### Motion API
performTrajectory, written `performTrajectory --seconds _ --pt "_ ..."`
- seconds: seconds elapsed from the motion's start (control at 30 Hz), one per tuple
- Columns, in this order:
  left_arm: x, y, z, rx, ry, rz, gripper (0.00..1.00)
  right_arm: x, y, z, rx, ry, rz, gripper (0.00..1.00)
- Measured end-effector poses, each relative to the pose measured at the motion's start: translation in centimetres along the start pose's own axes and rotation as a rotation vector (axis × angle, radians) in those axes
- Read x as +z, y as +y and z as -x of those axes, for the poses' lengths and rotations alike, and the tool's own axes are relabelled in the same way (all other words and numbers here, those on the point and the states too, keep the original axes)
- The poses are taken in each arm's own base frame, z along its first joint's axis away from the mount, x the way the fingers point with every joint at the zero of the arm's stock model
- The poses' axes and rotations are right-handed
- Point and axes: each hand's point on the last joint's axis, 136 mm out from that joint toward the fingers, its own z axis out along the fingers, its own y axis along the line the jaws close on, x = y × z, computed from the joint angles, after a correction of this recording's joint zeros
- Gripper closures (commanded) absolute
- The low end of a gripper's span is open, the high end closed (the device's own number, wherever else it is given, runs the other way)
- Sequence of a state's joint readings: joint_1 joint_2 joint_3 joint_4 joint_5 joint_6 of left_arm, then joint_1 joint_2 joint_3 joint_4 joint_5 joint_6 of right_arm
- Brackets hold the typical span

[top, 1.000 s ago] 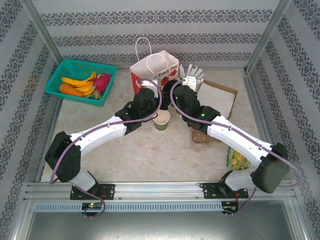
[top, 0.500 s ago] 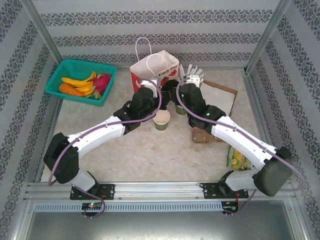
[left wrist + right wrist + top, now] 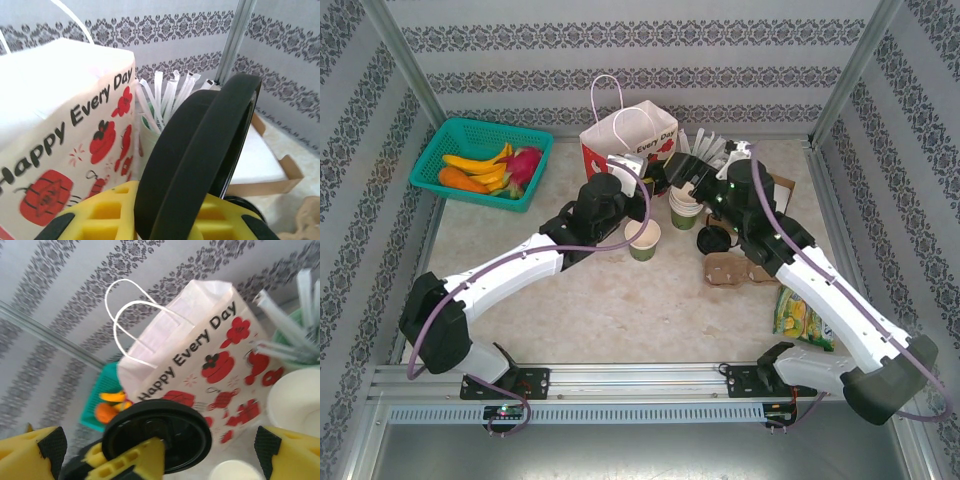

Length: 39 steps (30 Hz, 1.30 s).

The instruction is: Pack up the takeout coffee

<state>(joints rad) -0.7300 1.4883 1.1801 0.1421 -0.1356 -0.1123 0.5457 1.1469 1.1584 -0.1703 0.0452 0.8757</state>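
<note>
Black lid [image 3: 200,165], edge-on, in left gripper [image 3: 160,215] pinch — right gripper [image 3: 159,446] spread, fingers half off-frame.

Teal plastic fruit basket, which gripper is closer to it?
Left. The left gripper is right of the teal plastic basket, by the white paper bag; the right gripper is farther right.

The right arm [image 3: 790,262] has swung rightward, away from the left gripper [image 3: 648,184], uncovering the stack of cups [image 3: 684,205].
</note>
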Motion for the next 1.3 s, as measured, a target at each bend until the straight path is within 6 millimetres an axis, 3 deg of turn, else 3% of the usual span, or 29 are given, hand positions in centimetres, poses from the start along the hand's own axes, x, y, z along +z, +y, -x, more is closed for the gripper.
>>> performTrajectory --seconds 0.23,0.43,0.63,0.8,0.9,1.07,1.3 --pt "-0.7 -0.3 0.8 0.248 -0.049 -0.028 1.0 0.0 1.6 -1.8 0.217 0.095 0.076 0.02" --pt "-0.7 -0.6 0.6 0.474 -0.102 -0.034 1.0 1.4 3.3 -2.3 0.481 0.177 0.104 0.06" --pt "-0.9 -0.7 2.4 0.643 -0.18 -0.025 1.0 2.1 5.0 -2.5 0.706 0.232 0.159 0.11" --pt "-1.1 -0.6 3.5 0.709 -0.232 -0.018 1.0 2.2 5.3 -2.5 0.803 0.231 0.171 0.23" --pt "-1.2 -0.4 3.7 0.726 -0.248 -0.008 1.0 2.3 4.5 -2.6 0.841 0.206 0.16 0.3" --pt "-1.5 0.2 3.6 0.733 -0.25 0.005 1.0 2.5 4.2 -2.3 0.875 0.18 0.168 0.49" --pt "-2.2 0.3 4.6 0.728 -0.279 0.015 1.0 2.7 4.2 -2.0 0.915 0.168 0.182 0.62"
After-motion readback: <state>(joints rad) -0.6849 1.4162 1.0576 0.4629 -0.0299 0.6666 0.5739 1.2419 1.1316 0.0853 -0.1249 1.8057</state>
